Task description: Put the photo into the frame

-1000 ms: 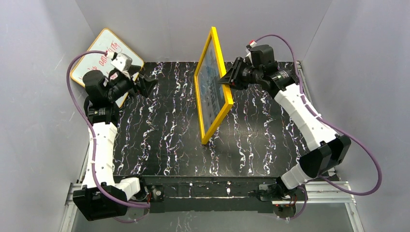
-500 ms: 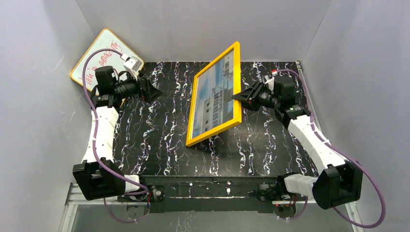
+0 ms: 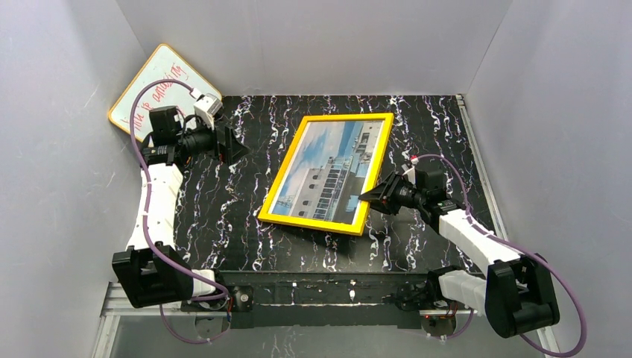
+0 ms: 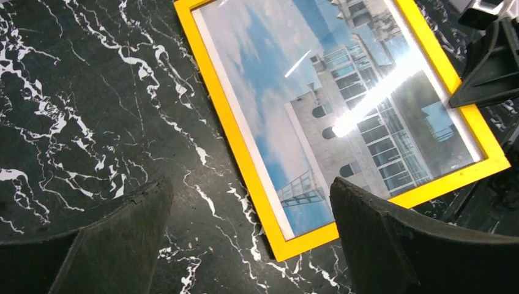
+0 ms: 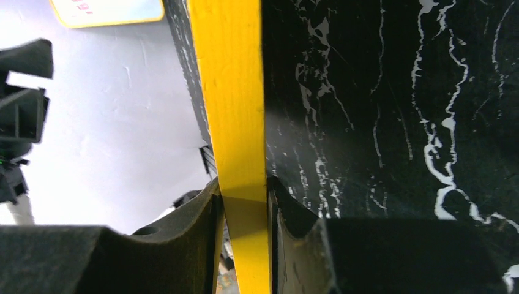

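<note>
- the frame (image 4: 227,122) is in your right hand (image 3: 375,195), whose jaws are narrowed onto the thin yellow rim of its right long edge, towards the near corner.
- the frame reaches away to the left from that grip. it is tilted face up over the counter (image 3: 223,224), its right side raised, and its long axis runs near to far, leaning a little right at the far end.
- the photo (image 3: 328,175) shows through the glass, building and sky upward, so it looks already seated. judging from that, the coming move turns on the right hand letting go sideways, out to the right, without dragging the frame.
- your left hand (image 3: 237,145) hangs wide and empty over the counter, well apart from the frame's left long edge and pointing towards it. the right arm is plainly the nearer one.
- the whiteboard (image 3: 156,82) leans in the far left corner, out of the way.
- hard to make out:
  - you cannot tell exactly how high the gripped edge sits above the counter.
  - the right wrist view shows only a strip of yellow between the fingers (image 5: 183,233).
  - the back of the frame is hidden, so backing and clips cannot be checked.
  - a glare streak crosses the glass in the left wrist view.
</note>
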{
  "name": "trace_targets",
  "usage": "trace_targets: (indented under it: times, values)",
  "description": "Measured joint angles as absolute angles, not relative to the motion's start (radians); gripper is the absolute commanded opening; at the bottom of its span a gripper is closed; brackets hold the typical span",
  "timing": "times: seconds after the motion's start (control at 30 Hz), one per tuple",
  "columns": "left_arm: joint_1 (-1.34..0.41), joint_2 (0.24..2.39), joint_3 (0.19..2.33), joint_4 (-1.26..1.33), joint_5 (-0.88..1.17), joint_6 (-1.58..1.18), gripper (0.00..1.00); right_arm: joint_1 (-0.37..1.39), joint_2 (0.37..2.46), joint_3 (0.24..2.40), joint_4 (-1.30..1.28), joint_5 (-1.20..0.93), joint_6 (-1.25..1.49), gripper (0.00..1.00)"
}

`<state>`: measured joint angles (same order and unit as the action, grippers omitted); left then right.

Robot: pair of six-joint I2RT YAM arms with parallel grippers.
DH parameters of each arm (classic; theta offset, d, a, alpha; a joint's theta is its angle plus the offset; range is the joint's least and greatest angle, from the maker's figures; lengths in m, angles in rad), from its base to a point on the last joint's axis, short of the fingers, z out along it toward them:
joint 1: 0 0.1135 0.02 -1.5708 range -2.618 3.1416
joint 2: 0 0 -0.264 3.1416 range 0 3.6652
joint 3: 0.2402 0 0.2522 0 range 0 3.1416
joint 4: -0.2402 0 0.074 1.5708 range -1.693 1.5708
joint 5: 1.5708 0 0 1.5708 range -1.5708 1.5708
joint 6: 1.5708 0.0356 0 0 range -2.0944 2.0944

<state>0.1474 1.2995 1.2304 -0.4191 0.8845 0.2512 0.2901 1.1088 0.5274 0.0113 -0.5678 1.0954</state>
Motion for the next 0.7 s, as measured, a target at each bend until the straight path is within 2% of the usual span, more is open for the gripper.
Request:
trace_targets:
  times: [0.13, 0.3, 0.7]
  values:
    - [0.148, 1.333, 1.230, -0.461, 0.851, 0.303, 0.98, 0.289, 1.116, 0.476, 0.044, -0.590, 1.032, 0.01]
    - [0.148, 1.370, 1.199, -0.503, 0.792, 0.334, 0.98, 0.289, 1.223, 0.441, 0.043, -0.632, 0.939, 0.01]
    - [0.148, 1.366, 1.092, -0.530, 0.690, 0.435, 0.98, 0.289, 1.512, 0.516, -0.039, -0.677, 0.733, 0.03]
